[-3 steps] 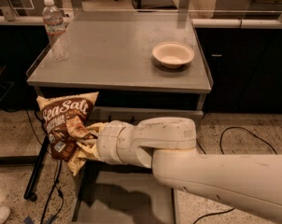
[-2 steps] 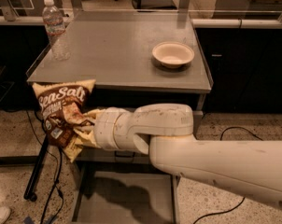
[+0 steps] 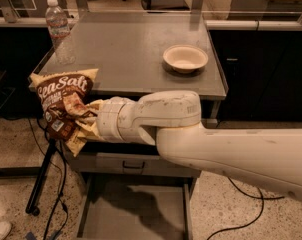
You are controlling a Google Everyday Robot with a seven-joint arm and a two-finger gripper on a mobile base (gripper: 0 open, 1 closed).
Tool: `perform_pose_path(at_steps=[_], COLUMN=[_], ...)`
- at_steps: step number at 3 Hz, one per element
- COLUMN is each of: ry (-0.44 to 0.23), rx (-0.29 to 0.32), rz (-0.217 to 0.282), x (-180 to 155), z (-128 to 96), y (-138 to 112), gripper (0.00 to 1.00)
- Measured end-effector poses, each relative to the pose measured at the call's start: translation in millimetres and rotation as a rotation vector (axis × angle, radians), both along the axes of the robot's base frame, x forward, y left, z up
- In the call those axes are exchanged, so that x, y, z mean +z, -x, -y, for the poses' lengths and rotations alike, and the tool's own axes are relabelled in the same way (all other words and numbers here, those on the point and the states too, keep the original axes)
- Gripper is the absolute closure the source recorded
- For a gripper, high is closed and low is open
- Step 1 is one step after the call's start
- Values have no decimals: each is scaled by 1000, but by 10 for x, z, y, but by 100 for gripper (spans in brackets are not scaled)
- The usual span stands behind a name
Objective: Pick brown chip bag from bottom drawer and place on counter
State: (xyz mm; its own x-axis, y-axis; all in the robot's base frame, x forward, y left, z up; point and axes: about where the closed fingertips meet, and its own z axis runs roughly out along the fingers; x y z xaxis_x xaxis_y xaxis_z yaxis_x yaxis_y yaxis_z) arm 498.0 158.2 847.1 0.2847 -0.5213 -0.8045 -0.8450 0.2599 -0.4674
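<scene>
Tool (image 3: pixel 86 116) clamped on crinkly brown chip bag (image 3: pixel 61 91), at smooth grey counter (image 3: pixel 131 49) front-left edge

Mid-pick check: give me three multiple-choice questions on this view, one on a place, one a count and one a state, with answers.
1. Where is the dark brown crinkly "Sea Salt" chip bag?
A) on the floor
B) held in the air at the front-left corner of the flat grey metal counter
C) on a chair
2. How many things stand on the counter?
A) one
B) two
C) four
3. The shallow grey bottom drawer is:
A) pulled open
B) pushed shut
C) taken out

Answers:
1 B: the gripper, at the cabinet's front left, is shut on the chip bag.
2 B: a clear plastic water bottle and a beige round bowl.
3 A: its tray juts out near the floor.
</scene>
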Motion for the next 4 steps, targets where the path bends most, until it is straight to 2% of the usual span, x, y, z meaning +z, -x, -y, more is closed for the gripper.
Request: perform_pose_path(at_steps=[1, 2, 3, 4], ry=[-3, 11, 2, -18], rx=[-17, -63, -60, -94], rz=[3, 11, 22, 55], x=[68, 456, 551, 866], z=[80, 390, 422, 622], y=[-151, -697, -732, -942], gripper=[100, 100, 100, 100])
